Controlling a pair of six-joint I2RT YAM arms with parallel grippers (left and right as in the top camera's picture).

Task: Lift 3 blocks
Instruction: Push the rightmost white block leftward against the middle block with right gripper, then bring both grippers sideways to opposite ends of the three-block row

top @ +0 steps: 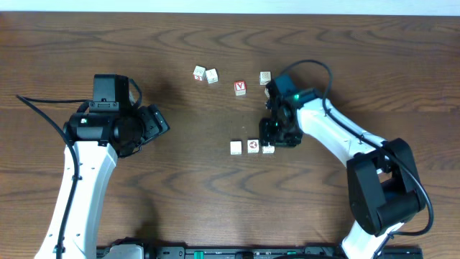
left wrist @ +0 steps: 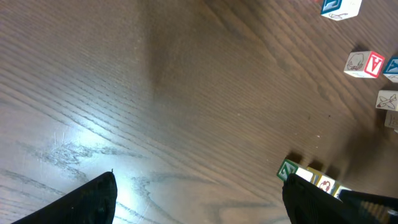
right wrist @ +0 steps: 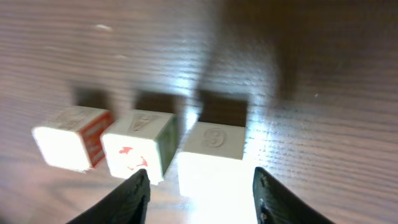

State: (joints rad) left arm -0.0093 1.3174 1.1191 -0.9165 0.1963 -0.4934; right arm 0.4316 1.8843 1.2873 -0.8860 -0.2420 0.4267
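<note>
We see the three blocks in a close row on the desk [top: 180, 187], below the red-letter cube [top: 240, 88] in the overhead view: plain block [top: 236, 147], red-marked block [top: 254, 146] and third block [right wrist: 211, 146]. Our right gripper [right wrist: 199, 196] stands partly wide astride the third block, fingers clear of it. Our left gripper [left wrist: 198, 196] gapes wide, well left of the cube, holding nothing.
</note>
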